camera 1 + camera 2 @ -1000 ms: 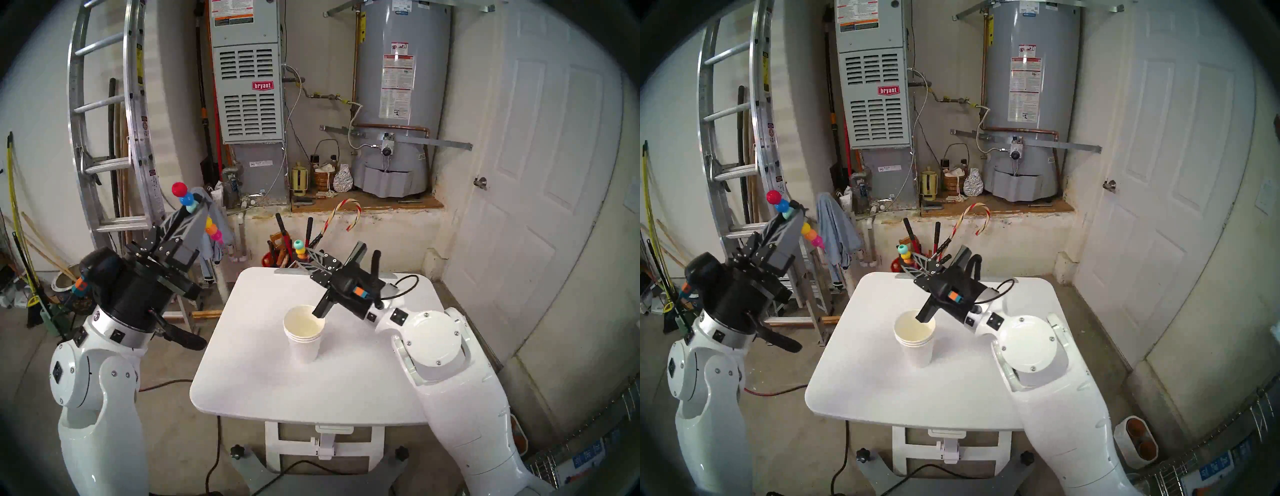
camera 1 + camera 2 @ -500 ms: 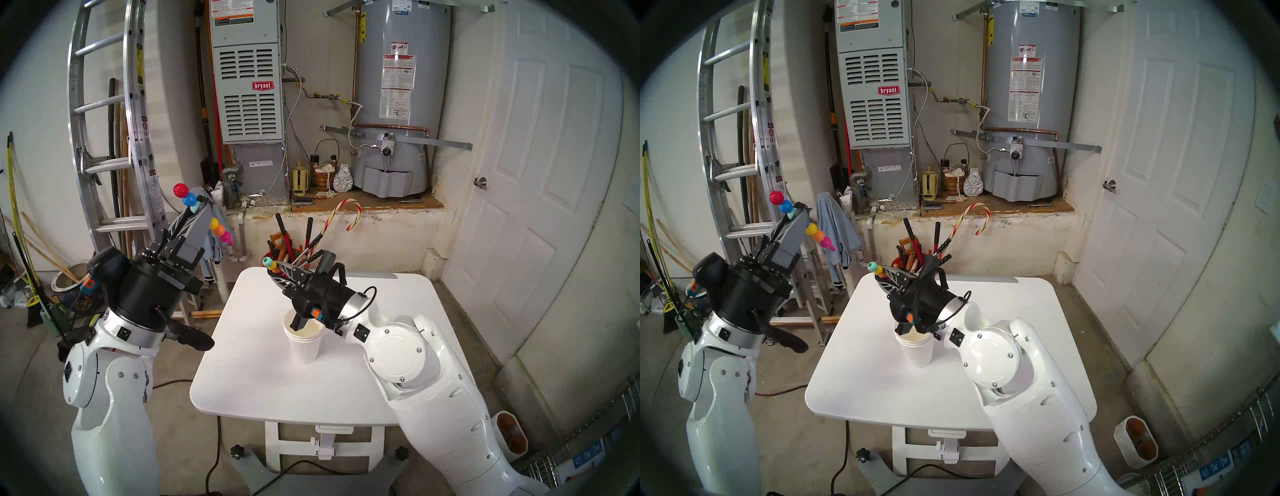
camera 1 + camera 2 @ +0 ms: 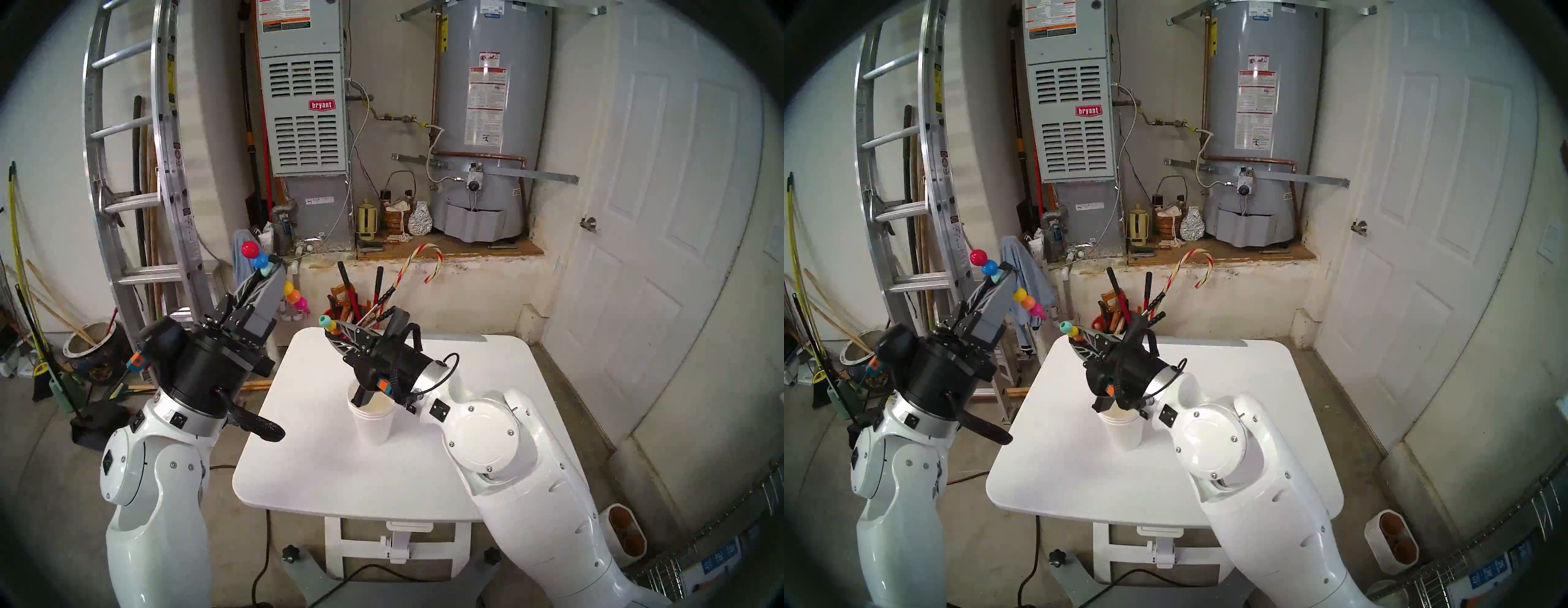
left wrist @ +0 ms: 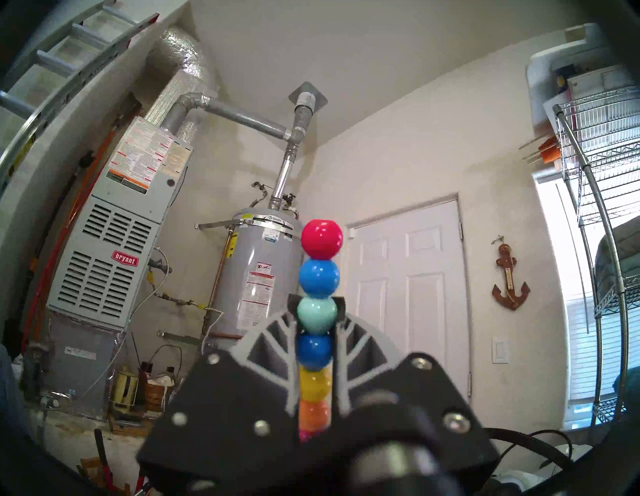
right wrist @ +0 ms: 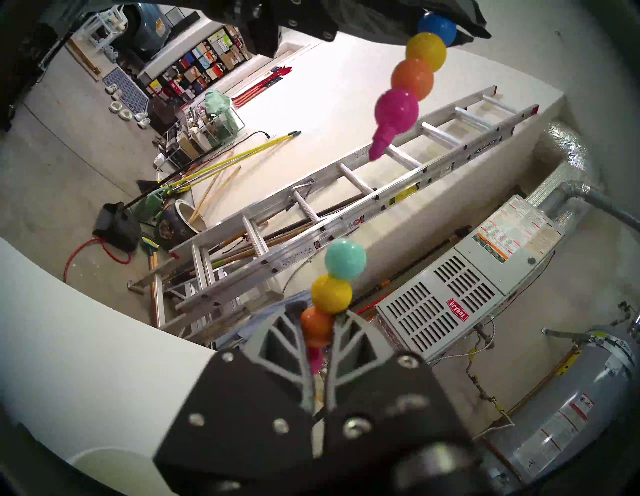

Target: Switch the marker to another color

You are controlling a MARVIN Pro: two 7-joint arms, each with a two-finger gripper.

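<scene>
Above the left edge of the white table [image 3: 297, 446], the longer part of the bead marker [image 3: 259, 261] is held clamped between the closed fingers of the left gripper [image 3: 271, 271], which is raised and tilted upward. Red, blue and teal beads are seen above the fingers in the left wrist view, with darker blue, yellow and orange beads pressed between them, and a pink pointed tip [image 3: 302, 304] is seen hanging below on the table side. Over the middle of the table, a shorter bead piece [image 3: 329, 323] is gripped by the closed fingers of the right gripper [image 3: 335, 330]; its teal and yellow beads stick out past the fingertips, its orange bead is caught between them. The two pieces are kept apart, the pink tip near but not touching the teal bead. A stack of white paper cups [image 3: 373, 418] is stood near the table's middle, partly covered by the right wrist. Behind the table's far edge a candy cane [image 3: 418, 261] is seen among tool handles.
</scene>
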